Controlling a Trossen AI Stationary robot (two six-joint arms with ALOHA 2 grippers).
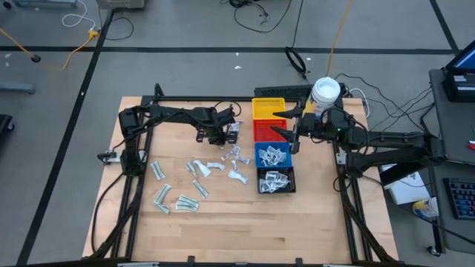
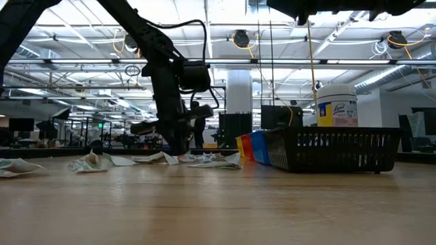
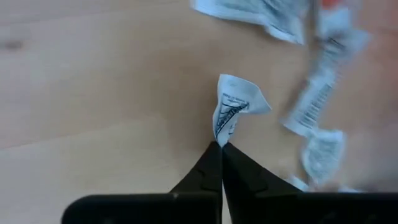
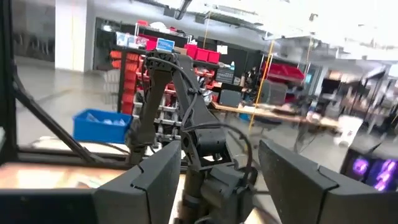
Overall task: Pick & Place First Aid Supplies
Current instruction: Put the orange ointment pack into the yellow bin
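Several first aid supplies lie loose on the wooden table: pale green wrappers (image 1: pixel 184 202) at the near left and white packets (image 1: pixel 236 175) toward the middle. My left gripper (image 3: pixel 221 148) points steeply down near the table's far middle (image 1: pixel 218 137), shut on a small white packet with dark print (image 3: pixel 235 106). My right gripper (image 4: pixel 217 180) hangs open, high above the yellow and red bins (image 1: pixel 286 124), with nothing between its fingers. My left gripper pinches the white packet by one end (image 3: pixel 219 135) between its two fingertips. The fingers come from above, slanting down. The packet is creased at the pinch and its free end fans out beyond the fingertips over the wood. Whether it is lifted clear I cannot tell.
A row of bins stands right of centre: yellow (image 1: pixel 257 110), red (image 1: pixel 260 130), blue (image 1: pixel 260 157) and black (image 1: pixel 291 178), the last two holding packets. A white jar (image 1: pixel 325 91) stands behind them. More packets (image 3: pixel 314 99) lie close to the left gripper.
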